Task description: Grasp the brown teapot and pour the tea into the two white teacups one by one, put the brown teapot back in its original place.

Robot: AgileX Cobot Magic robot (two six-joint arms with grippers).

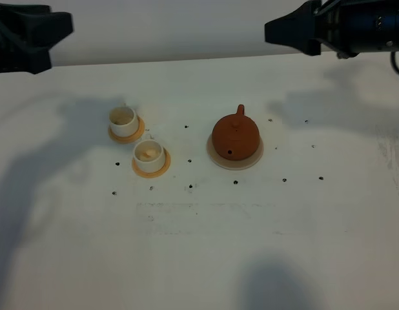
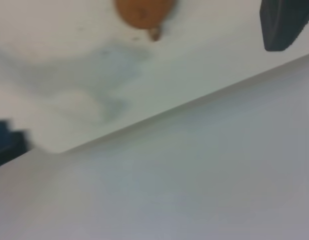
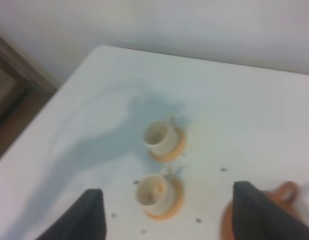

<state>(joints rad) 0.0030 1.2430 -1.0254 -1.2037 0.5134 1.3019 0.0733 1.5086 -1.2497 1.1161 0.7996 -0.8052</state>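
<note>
Atop cream saucer (image 1: 219, 161) — brown teapot (image 1: 235, 137), upright

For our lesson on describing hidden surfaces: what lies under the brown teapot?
A cream saucer sits under the brown teapot; only its rim shows around the pot. The saucer's centre and the teapot's underside are covered.

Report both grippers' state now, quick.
Left gripper: open, fingers wide apart, holding nothing.
Right gripper: open, holding nothing.
</note>
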